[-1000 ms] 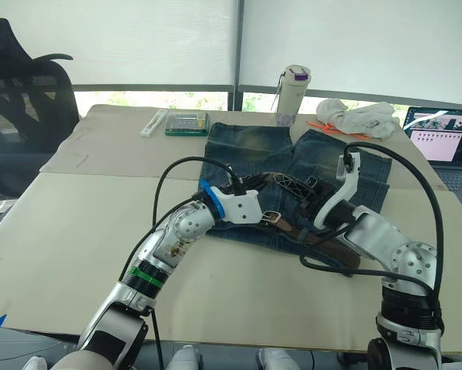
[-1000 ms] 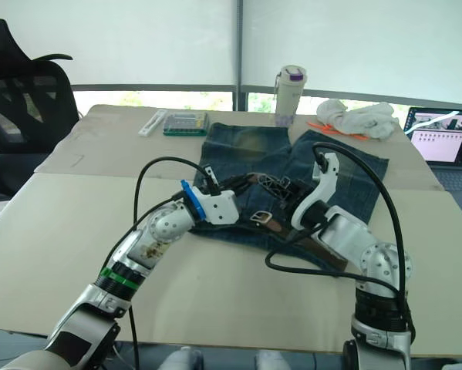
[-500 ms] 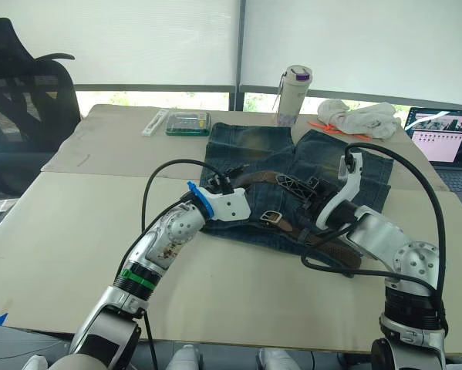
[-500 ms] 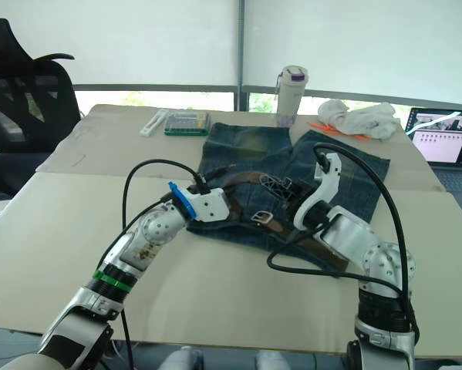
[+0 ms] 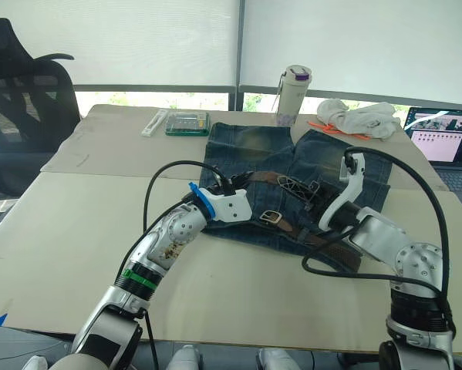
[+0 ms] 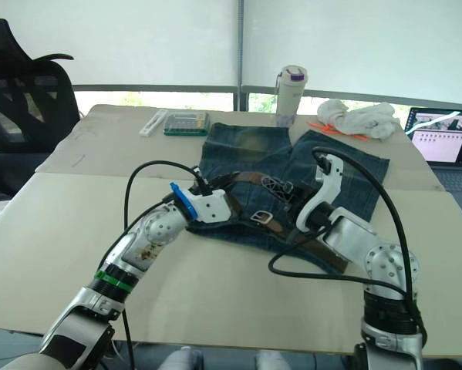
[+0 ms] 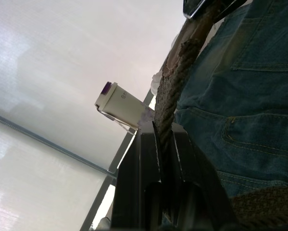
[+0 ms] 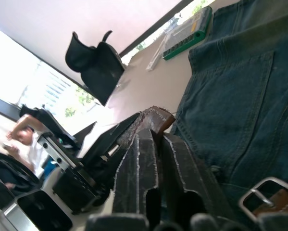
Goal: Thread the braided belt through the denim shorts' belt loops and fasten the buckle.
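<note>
Braided belt (image 5: 268, 178) pinched by left end effector (image 5: 242, 182) (bare table (image 5: 76, 231) leftward)

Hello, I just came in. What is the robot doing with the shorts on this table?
The robot is working a braided belt onto denim shorts spread flat on the table. The left end effector is shut on the strap, as its wrist view shows. The right end effector is shut on the belt's brown tip. The buckle lies unfastened on the shorts near the waistband, so fastening is not yet done.
</note>
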You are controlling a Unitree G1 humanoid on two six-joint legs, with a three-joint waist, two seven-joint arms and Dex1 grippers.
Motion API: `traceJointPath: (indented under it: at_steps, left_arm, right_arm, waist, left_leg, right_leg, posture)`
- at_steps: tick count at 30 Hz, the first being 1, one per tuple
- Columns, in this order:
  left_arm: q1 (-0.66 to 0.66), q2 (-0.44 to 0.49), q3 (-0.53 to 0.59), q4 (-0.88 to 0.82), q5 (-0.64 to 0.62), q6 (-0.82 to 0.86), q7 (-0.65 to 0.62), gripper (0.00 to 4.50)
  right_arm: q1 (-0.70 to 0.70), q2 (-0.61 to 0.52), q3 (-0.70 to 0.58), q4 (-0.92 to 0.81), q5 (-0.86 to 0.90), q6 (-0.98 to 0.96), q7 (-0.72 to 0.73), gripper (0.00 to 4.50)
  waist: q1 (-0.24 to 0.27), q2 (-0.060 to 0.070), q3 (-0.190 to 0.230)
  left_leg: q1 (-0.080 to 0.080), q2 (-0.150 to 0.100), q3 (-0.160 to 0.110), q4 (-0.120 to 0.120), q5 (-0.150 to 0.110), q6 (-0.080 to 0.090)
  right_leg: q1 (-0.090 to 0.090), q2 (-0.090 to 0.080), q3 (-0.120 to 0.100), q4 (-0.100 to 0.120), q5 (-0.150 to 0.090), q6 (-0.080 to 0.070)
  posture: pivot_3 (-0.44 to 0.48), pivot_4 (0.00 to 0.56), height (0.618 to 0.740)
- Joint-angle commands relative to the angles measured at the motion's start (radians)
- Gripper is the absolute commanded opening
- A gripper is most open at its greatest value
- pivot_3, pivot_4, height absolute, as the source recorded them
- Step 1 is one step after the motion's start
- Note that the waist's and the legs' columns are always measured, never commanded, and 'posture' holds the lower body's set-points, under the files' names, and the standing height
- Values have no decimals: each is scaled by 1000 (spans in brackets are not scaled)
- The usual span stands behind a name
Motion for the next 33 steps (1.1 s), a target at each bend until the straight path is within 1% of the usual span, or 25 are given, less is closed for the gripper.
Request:
traceJointPath:
  at_steps: [1,2,3,5,7,10,12,16,18,20,23,30,33]
  left_arm:
    - [6,-21,39,-24,-64,32,-7,0]
    - [12,-30,50,-24,-86,52,-11,0]
    - [18,-42,63,-24,-113,77,-18,0]
    - [32,-74,108,-26,-195,156,-38,0]
    - [40,-81,125,-29,-231,195,-64,0]
    - [50,-70,124,-27,-247,220,-94,0]
    - [53,-68,125,-25,-260,238,-111,0]
    - [58,-70,147,-28,-291,285,-118,0]
    - [60,-66,149,-29,-297,297,-128,0]
    - [63,-61,148,-32,-297,298,-131,0]
    - [69,-57,139,-39,-303,291,-145,0]
    - [74,-62,134,-41,-300,284,-139,0]
    - [81,-62,130,-43,-297,279,-139,0]
  right_arm:
    - [26,-71,94,-58,-262,-102,126,2107]
    - [34,-82,120,-58,-331,-135,153,2518]
    - [39,-85,134,-56,-375,-158,172,2692]
    - [41,-121,201,-60,-508,-206,221,2692]
    - [42,-171,292,-74,-646,-244,282,2692]
    - [47,-232,415,-85,-809,-278,352,2692]
    - [55,-250,460,-81,-881,-290,384,2692]
    - [68,-215,463,-47,-959,-255,369,2692]
    - [72,-224,498,-30,-1029,-254,377,2692]
    - [71,-196,489,-11,-1066,-219,349,2692]
    - [67,-159,462,-7,-1074,-185,350,2692]
    - [76,-138,450,4,-1127,-118,353,2692]
    - [73,-114,419,8,-1141,-106,331,1929]
  waist:
    - [-1,0,0]
    - [-1,0,0]
    - [-1,0,0]
    - [-4,0,0]
    - [-3,0,0]
    - [-1,0,0]
    - [0,0,0]
    - [3,0,0]
    - [3,0,0]
    - [3,0,0]
    - [1,0,0]
    - [5,0,0]
    - [5,0,0]
  left_leg:
    - [0,0,0,0,0,0]
    - [0,0,0,0,0,0]
    - [0,0,0,0,0,0]
    - [0,0,0,0,0,0]
    - [0,0,0,1,0,0]
    - [0,0,0,1,0,0]
    - [0,0,0,1,0,0]
    - [0,0,0,1,0,0]
    - [0,0,0,1,0,0]
    - [0,0,0,1,0,0]
    - [1,0,0,1,0,0]
    - [1,-1,0,1,0,0]
    - [1,-1,0,1,0,0]
  right_leg:
    - [0,0,0,0,0,0]
    - [0,0,0,0,0,0]
    - [0,0,0,0,0,0]
    - [0,0,0,0,0,0]
    - [-1,0,0,1,0,0]
    - [-1,0,0,1,0,0]
    - [-1,0,0,0,0,0]
    - [-1,0,0,0,0,0]
    - [0,0,0,1,0,0]
    - [0,0,0,1,0,0]
    - [0,0,0,1,0,0]
    - [0,0,0,1,0,0]
    - [1,0,0,1,0,0]
  posture:
    - [0,150,737]
    - [0,150,737]
    - [0,150,737]
    - [0,150,737]
    - [0,150,737]
    - [0,150,737]
    - [0,150,737]
    - [0,150,737]
    - [0,150,737]
    - [0,150,737]
    - [0,150,737]
    - [0,150,737]
    - [0,150,737]
